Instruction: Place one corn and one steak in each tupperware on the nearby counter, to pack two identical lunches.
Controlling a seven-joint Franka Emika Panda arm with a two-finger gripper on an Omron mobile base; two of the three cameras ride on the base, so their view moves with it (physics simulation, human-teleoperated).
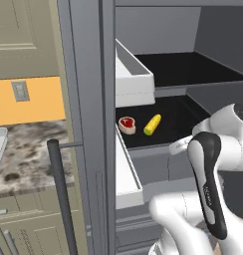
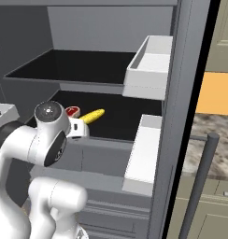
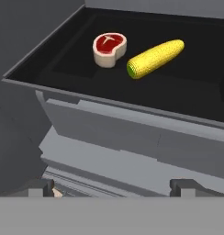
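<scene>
Right now the arm is bent before the fridge, its tool (image 3: pixel 113 187) spread wide and empty, facing the black shelf (image 3: pixel 187 98) where a red steak (image 3: pixel 109 48) lies just beside a yellow corn (image 3: pixel 155 58).

Kitchen here: open fridge with black shelves (image 1: pixel 193 69), steak (image 3: pixel 109 48) and corn (image 3: pixel 155 58) inside, stone tabletop (image 1: pixel 29 149) over olive cabinets (image 1: pixel 29 229).
</scene>
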